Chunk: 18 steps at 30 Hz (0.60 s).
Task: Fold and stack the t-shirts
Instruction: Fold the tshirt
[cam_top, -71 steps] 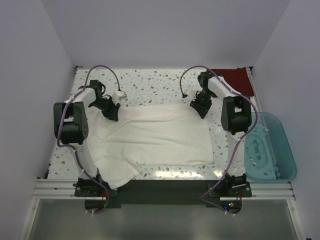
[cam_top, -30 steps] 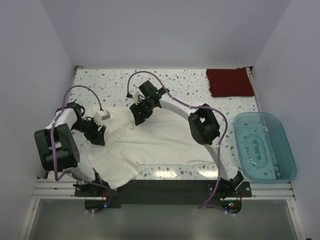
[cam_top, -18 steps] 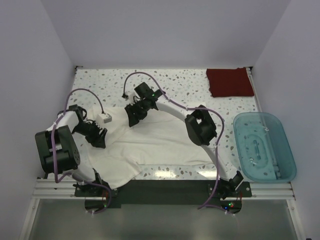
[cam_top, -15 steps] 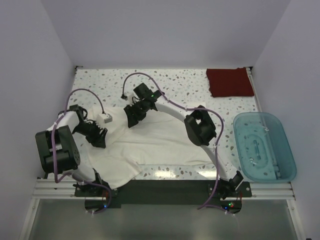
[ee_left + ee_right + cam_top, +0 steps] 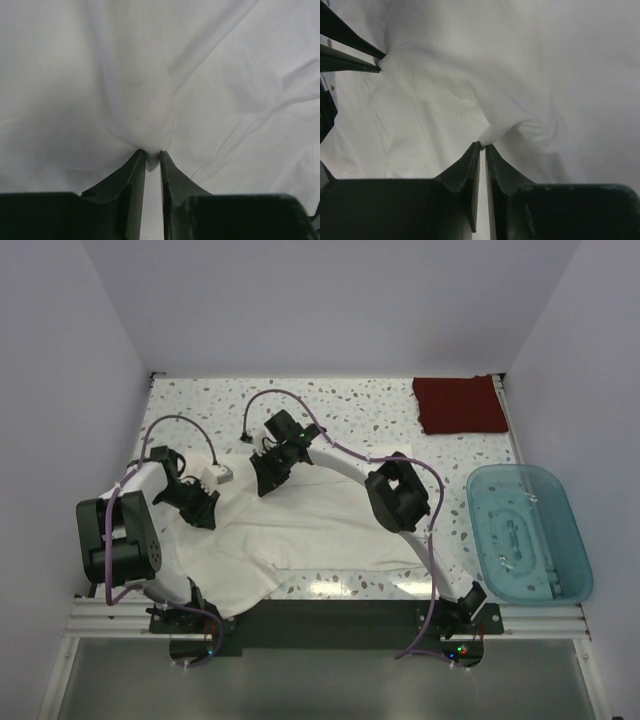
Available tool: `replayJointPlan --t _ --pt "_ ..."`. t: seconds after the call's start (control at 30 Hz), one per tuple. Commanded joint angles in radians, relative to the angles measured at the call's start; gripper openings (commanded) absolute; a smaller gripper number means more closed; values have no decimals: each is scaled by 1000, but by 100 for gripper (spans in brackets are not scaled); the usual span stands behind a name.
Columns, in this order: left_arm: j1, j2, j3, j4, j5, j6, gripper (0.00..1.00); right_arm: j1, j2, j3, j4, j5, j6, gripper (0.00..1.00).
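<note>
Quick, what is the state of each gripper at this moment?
Left gripper: closed, pinching a fold of the white t-shirt.
Right gripper: closed, also pinching the white t-shirt.

left gripper (image 5: 152, 154): shifted nearer, jaws narrowed onto the white t-shirt (image 5: 200, 75)
right gripper (image 5: 482, 145): swung left, jaws narrowed onto the cloth
white t-shirt: far-left corner rumpled

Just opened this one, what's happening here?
Both arms are working the white shirt spread on the table. The left gripper and right gripper each have jaws pinched on a bunch of its cloth. The red shirt lies folded at the far right corner, apart; stacking is not yet done.
</note>
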Motion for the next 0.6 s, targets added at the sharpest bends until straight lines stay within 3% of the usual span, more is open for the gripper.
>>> replayJointPlan --t 0.0,0.07,0.27,0.57 --pt "-13 7 10 48 0 -36 20 5 2 39 28 -32 9 12" --pt "-13 13 15 48 -5 -39 14 4 2 37 26 -24 7 1" --pt "-11 9 21 25 1 -29 0 5 -9 31 29 -9 22 0" --pt "-13 -43 50 -84 46 39 0 -5 -131 -122 135 -44 75 0"
